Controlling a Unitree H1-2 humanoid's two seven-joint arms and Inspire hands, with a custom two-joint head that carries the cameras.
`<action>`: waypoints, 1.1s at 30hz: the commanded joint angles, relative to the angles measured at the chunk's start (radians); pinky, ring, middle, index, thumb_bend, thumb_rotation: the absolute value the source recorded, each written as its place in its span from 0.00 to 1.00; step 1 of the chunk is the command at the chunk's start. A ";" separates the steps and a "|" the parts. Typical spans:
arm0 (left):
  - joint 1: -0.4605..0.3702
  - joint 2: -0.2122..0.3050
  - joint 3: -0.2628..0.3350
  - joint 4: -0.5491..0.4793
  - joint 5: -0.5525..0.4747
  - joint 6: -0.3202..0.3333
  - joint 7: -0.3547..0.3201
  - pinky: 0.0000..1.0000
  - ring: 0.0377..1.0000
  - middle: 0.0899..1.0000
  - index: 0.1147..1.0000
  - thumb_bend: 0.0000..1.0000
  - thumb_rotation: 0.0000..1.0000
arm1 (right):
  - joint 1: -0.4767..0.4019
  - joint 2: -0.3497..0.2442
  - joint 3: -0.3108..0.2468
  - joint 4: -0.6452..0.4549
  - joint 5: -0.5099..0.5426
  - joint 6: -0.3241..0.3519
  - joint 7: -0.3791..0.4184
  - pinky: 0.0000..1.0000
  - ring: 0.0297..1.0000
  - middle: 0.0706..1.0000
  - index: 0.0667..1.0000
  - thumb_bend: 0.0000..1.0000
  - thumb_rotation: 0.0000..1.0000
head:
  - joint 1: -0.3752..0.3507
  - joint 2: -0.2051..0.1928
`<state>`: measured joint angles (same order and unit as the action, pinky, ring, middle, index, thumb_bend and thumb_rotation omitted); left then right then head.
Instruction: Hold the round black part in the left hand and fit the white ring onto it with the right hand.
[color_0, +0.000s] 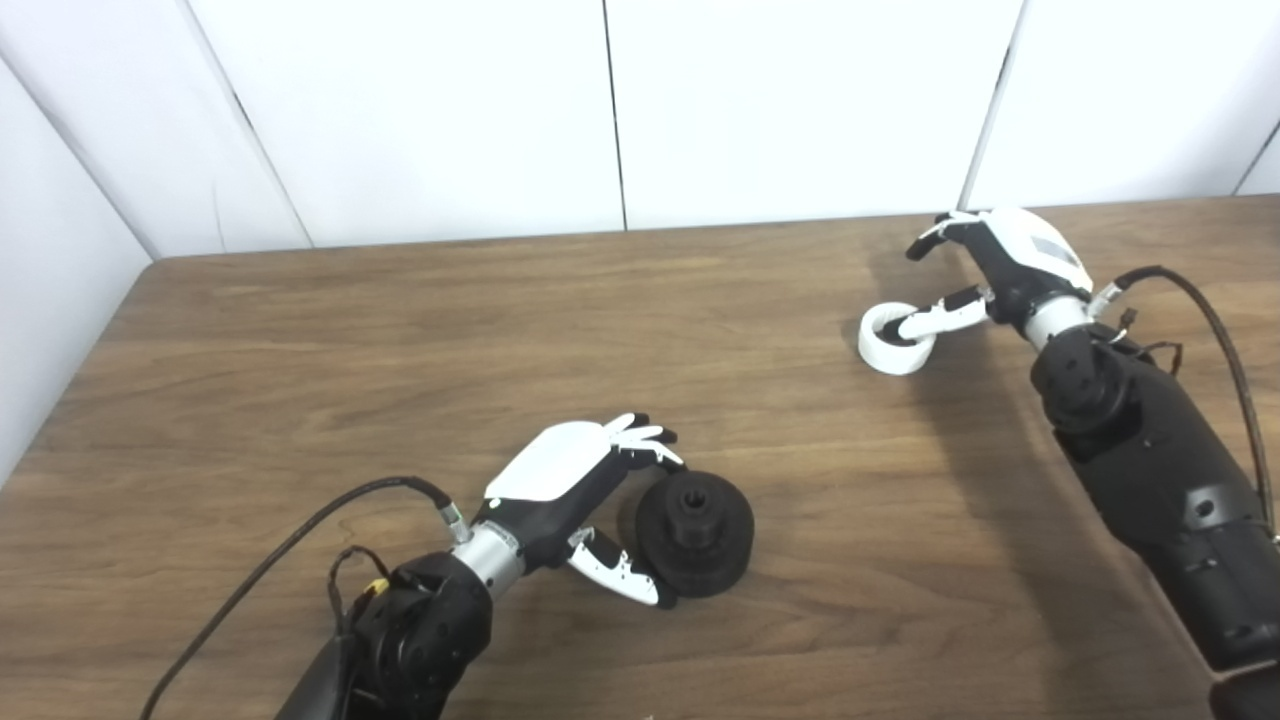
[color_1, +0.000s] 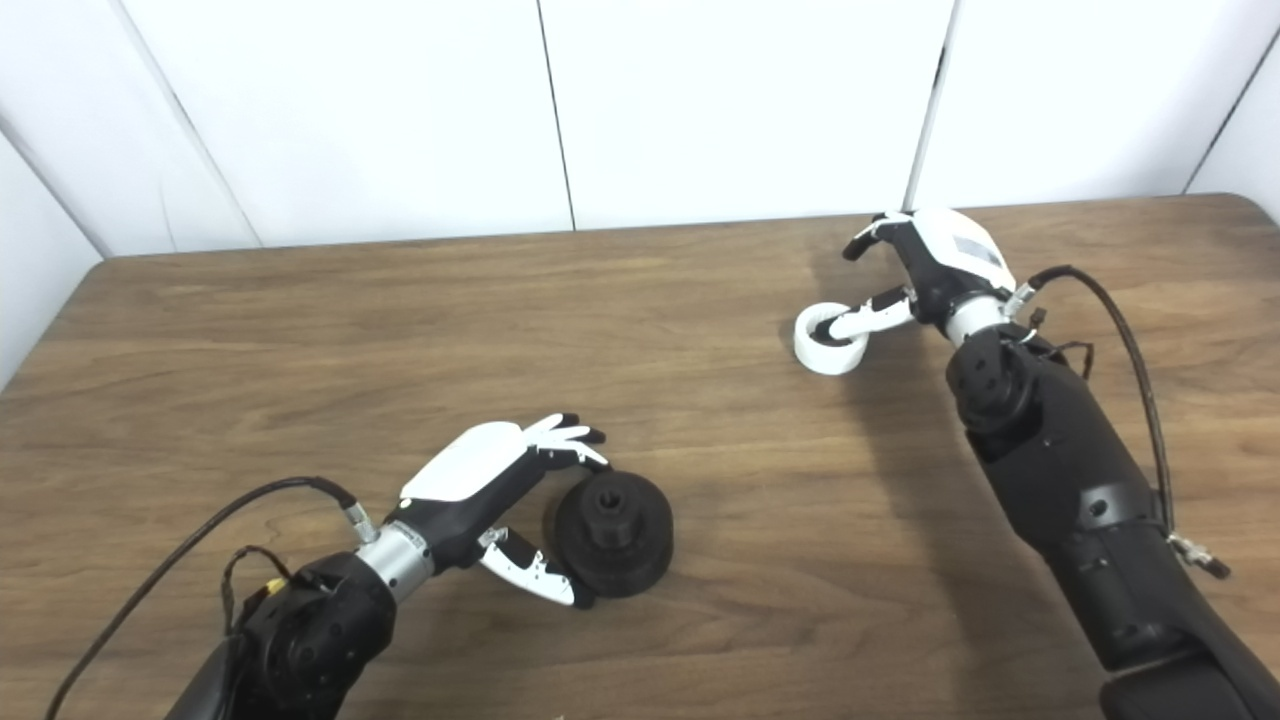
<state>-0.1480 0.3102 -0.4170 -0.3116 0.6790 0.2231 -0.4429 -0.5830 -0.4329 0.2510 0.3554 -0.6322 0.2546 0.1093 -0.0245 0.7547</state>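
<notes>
The round black part (color_0: 695, 533) lies on the wooden table (color_0: 400, 340) near the front, its hub with a centre hole facing up. My left hand (color_0: 570, 485) is at the part's left edge, fingers (color_0: 645, 440) by its upper rim and thumb (color_0: 620, 575) against its lower rim, spread rather than clamped. The white ring (color_0: 893, 340) sits tilted at the far right. My right hand (color_0: 1010, 265) is beside it with the thumb (color_0: 940, 318) poked into the ring's hole. Its other fingers (color_0: 935, 235) are raised well away from the ring.
White wall panels (color_0: 620, 110) stand right behind the table's far edge. The left table edge (color_0: 70, 390) runs diagonally. Cables (color_0: 1215, 330) loop from both wrists. Bare wood lies between the two hands.
</notes>
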 joint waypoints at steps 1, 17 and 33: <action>-0.009 0.005 0.005 0.014 -0.002 -0.003 -0.004 0.90 0.98 0.91 0.65 0.84 0.24 | -0.066 -0.022 0.006 -0.007 -0.002 -0.021 0.018 0.93 0.97 0.91 0.68 0.96 0.36 | 0.000 -0.001; -0.013 -0.004 0.015 0.041 -0.002 -0.008 0.007 0.88 0.99 0.92 0.65 0.84 0.22 | -0.031 -0.049 0.002 -0.159 0.018 0.050 0.179 0.91 0.98 0.91 0.65 0.98 0.45 | 0.002 -0.004; -0.008 0.000 0.022 0.051 -0.004 -0.020 0.020 0.90 0.99 0.92 0.65 0.84 0.23 | -0.027 -0.034 -0.021 -0.181 0.022 0.052 0.157 0.91 0.98 0.91 0.66 0.94 0.46 | 0.002 -0.012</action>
<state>-0.1486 0.2990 -0.4016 -0.2814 0.6731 0.2026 -0.4206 -0.5639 -0.4560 0.2508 0.2171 -0.6121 0.3097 0.2864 -0.0215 0.7409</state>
